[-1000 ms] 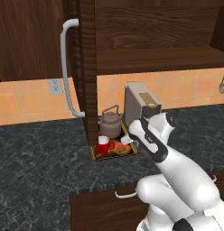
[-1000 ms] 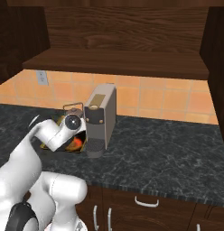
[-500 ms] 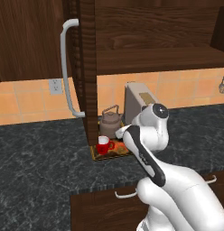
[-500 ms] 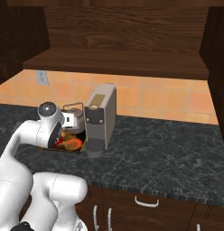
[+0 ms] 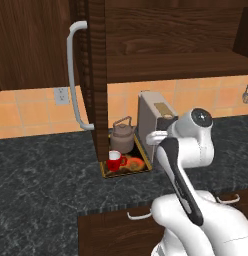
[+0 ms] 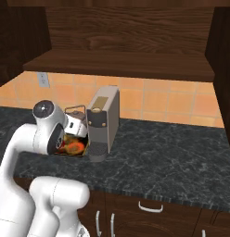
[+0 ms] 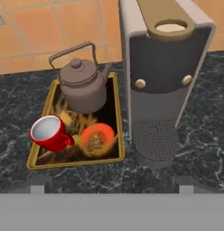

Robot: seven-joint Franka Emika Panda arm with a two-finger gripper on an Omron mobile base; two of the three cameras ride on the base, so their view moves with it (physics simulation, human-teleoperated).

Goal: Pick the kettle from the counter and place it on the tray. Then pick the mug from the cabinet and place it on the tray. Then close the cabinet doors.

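Grey-brown kettle [image 7: 82, 86] and red, white-lined mug [image 7: 49, 133] sit on a gold-rimmed, orange-patterned tray [image 7: 113, 118]; black marbled counter [image 7: 77, 173]; dark wood-grain cabinet [image 5: 166, 47].

Text on the kettle [image 7: 82, 88]: none readable.
Text on mug [image 7: 48, 133]: none readable.
Tray [image 7: 114, 115]: I see a pattern, no lettering.
Coffee machine [image 7: 165, 76]: two small knobs, no brand or label I can read.
Wall outlet [image 5: 60, 95]: no marking legible.
Cabinet door [image 5: 93, 70]: plain wood grain, no sign.
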